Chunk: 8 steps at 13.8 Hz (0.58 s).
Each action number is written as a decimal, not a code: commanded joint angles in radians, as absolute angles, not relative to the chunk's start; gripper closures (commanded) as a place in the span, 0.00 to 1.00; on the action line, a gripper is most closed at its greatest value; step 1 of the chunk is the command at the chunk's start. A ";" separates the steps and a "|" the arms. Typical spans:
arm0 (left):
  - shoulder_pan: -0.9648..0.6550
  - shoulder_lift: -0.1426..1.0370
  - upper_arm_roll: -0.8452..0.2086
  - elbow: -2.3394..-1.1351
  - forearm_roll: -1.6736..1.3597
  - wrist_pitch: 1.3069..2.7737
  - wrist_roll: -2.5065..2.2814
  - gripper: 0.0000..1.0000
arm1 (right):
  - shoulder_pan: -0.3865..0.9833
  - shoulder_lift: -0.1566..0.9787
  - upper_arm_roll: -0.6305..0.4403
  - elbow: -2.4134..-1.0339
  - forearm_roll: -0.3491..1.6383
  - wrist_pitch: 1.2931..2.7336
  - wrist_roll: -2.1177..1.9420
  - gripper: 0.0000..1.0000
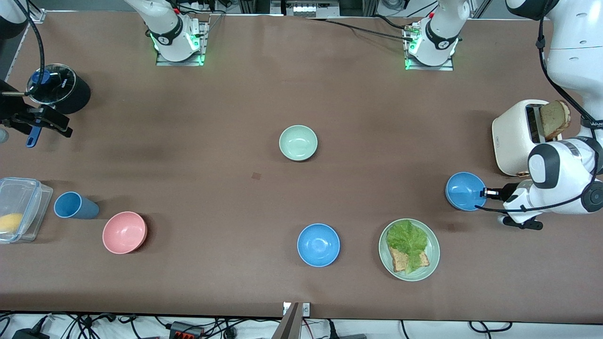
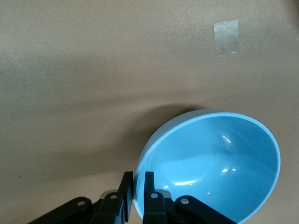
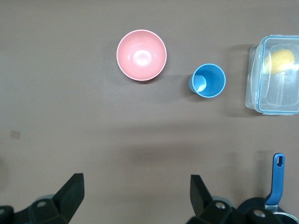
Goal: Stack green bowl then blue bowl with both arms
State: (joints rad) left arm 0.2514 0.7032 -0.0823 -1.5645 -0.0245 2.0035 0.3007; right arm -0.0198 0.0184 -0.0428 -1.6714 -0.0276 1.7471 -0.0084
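The green bowl (image 1: 298, 142) stands alone mid-table. One blue bowl (image 1: 318, 245) stands nearer the front camera than it. My left gripper (image 1: 487, 192) is closing on the rim of the other blue bowl (image 1: 464, 190) beside the toaster, at the left arm's end of the table. In the left wrist view one finger is inside and one outside the rim of that blue bowl (image 2: 210, 163), where the left gripper (image 2: 137, 176) closes. My right gripper (image 1: 52, 123) is open and empty over the right arm's end of the table; it also shows in the right wrist view (image 3: 136, 182).
A pale-green plate (image 1: 434, 245) with lettuce and bread lies beside the mid-table blue bowl. A cream toaster (image 1: 513, 141) holds bread. A pink bowl (image 1: 125, 232), a light blue cup (image 1: 75, 205), a clear lidded box (image 1: 19, 207) and a black pot (image 1: 59, 89) stand at the right arm's end.
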 commanded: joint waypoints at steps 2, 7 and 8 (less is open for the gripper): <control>0.262 0.703 -0.095 -1.551 -0.044 1.987 0.327 0.98 | -0.032 0.008 -0.034 -1.651 -0.034 1.706 -0.022 0.00; 0.264 0.654 -0.101 -1.537 -0.083 1.863 0.327 0.99 | -0.018 0.006 -0.031 -1.644 -0.035 1.661 -0.035 0.00; 0.262 0.635 -0.101 -1.528 -0.110 1.823 0.328 0.99 | -0.018 0.008 -0.032 -1.637 -0.034 1.658 -0.035 0.00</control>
State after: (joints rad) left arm 0.2517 0.6866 -0.0905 -1.5341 -0.0657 1.8968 0.3017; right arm -0.0176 0.0163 -0.0378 -1.6538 -0.0275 1.6885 -0.0165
